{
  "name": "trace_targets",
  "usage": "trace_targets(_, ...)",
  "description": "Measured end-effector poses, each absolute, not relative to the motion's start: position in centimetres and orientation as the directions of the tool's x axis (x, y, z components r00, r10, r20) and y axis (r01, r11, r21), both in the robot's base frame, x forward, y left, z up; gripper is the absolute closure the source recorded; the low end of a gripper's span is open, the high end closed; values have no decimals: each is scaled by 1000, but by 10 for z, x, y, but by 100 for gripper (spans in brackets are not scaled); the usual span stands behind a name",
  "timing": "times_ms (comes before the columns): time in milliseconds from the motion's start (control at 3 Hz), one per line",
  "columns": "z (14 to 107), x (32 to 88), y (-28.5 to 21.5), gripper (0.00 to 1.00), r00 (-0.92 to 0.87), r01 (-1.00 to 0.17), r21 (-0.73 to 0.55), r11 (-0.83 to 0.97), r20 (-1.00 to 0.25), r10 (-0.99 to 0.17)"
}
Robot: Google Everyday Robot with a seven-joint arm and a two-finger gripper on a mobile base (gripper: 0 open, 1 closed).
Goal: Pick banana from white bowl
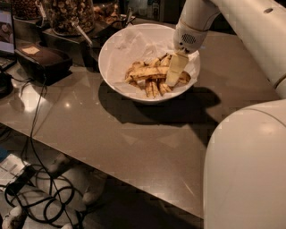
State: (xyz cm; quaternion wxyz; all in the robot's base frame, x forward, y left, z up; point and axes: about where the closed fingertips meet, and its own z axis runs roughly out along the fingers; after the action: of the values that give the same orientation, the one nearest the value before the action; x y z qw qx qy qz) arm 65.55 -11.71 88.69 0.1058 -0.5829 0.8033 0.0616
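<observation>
The white bowl [117, 53] stands on the grey table, lined with crumpled white paper. Several overripe speckled bananas lie in its right half. The longest banana [145, 71] lies across the pile, pointing left to right. My gripper [174, 71] reaches down into the bowl from the upper right, its pale fingers [176, 67] down at the right end of the banana pile. The fingertips are partly hidden among the bananas.
A black box [42, 60] and glass jars of snacks [67, 13] stand left and behind the bowl. Cables [35, 179] hang over the table's left edge to the floor. My white arm and base [246, 170] fill the right side.
</observation>
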Motion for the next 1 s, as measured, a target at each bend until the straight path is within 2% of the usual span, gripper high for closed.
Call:
trace_targets(333,887,656,-117,48,-298,-950,-25,313,-241,-924)
trace_targets(1000,883,651,-118,95,-292,-952,-26,306,-229,-928)
